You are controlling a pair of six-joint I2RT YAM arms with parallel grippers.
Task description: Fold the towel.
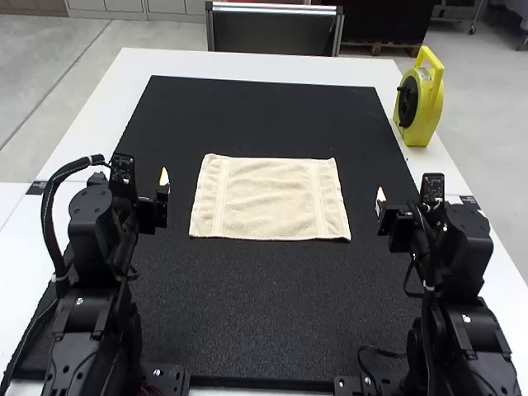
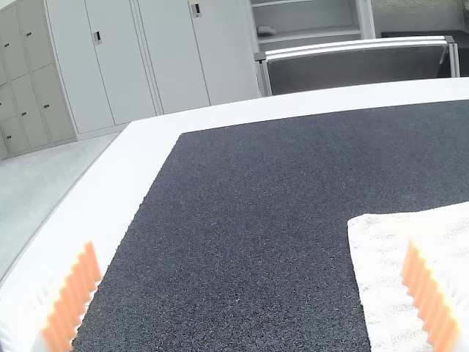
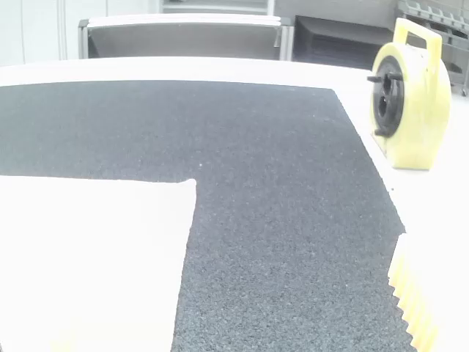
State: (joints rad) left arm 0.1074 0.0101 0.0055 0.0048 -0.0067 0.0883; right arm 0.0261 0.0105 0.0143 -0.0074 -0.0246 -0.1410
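Released, the black, ribbed left gripper (image 2: 250, 246) and matching right gripper (image 1: 380, 198) flank a cream rectangular towel (image 1: 271, 198), spread mid-way on the black rectangular mat (image 1: 272, 313), probably light, limp, best pinched at its near corners.

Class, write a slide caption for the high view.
Cream towel spread on a black mat between left claw and right claw.

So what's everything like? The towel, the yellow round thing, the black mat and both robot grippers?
Cream rectangular cloth towel: spread flat, not held.
Thick black rectangular mat: flat, under the towel.
Yellow round reel with a handle: standing upright.
Left gripper with orange ribbed pads: open.
Right gripper with ribbed pads: open.
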